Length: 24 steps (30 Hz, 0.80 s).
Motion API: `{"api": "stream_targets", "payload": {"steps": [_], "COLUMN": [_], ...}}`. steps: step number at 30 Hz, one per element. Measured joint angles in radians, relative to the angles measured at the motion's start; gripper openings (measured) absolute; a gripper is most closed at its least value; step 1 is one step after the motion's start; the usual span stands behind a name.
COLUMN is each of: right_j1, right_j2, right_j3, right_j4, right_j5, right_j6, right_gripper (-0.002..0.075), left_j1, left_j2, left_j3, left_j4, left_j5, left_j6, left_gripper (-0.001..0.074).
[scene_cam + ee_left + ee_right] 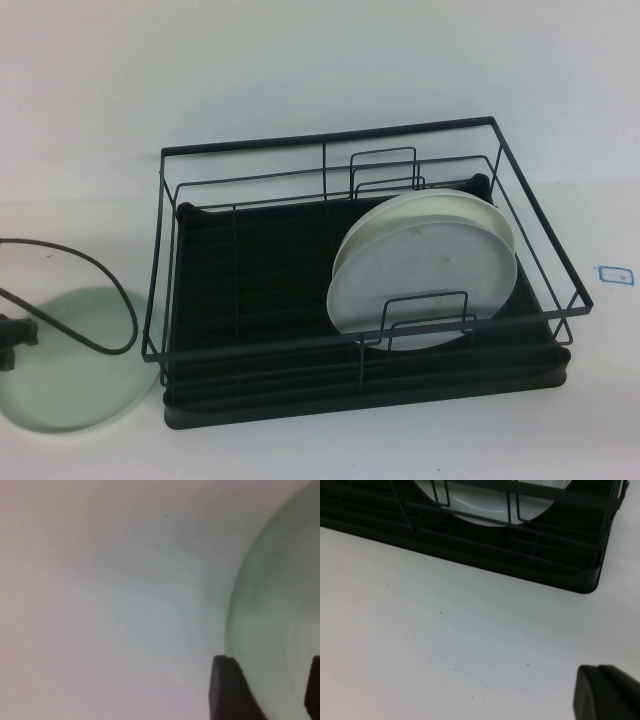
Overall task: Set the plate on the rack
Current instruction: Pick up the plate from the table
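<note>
- The left gripper (8,338) sits at the far left edge of the high view, low over the desk (300,60); in its wrist view the dark fingers (227,690) stand apart with the plate's green surface between them, released and clamping nothing; a black cable (85,265) loops from it across the plate's top.
- The plate (70,365), pale mint-green and round, lies flat on the desk at the front left, just beside the rack's left front corner and outside it.
- The rack (250,260), black wire over a ribbed black tray base, fills the middle of the desk; its left half holds nothing.
- Two white plates (425,270) lean on edge in the rack's right half, one behind the other, propped by a wire loop (425,320) in front.
- A small white tag (615,273) with a blue border lies on the desk to the right of the rack.
- The right gripper (607,692) is seen only in its own wrist view, over bare desk near the rack's front corner, fingers clenched and empty.
</note>
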Motion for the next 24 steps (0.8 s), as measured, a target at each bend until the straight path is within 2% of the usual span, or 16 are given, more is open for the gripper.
{"api": "stream_targets", "payload": {"steps": [11, 15, 17, 20, 24], "right_j1": [0.0, 0.0, 0.0, 0.0, 0.0], "right_j2": [0.0, 0.0, 0.0, 0.0, 0.0], "right_j3": [0.002, 0.002, 0.002, 0.002, 0.002], "right_j4": [0.004, 0.004, 0.004, 0.006, 0.032], "right_j5": [-0.004, -0.004, -0.006, -0.017, -0.021], "right_j6": [-0.003, -0.003, -0.003, -0.006, -0.006], "right_gripper": [0.0018, 0.0018, 0.0018, 0.0018, 0.0018], "left_j1": [0.0, 0.002, 0.002, 0.004, 0.007], "left_j2": [0.125, 0.15, 0.162, 0.162, 0.145], "left_j3": [-0.004, -0.011, -0.015, -0.015, -0.015], "left_j4": [0.007, 0.012, 0.009, 0.01, 0.011], "left_j5": [-0.035, -0.066, -0.077, -0.075, -0.075], "left_j6": [-0.006, -0.042, -0.045, -0.014, -0.006], "left_gripper": [0.0318, 0.0297, 0.0244, 0.0098, 0.0049]}}
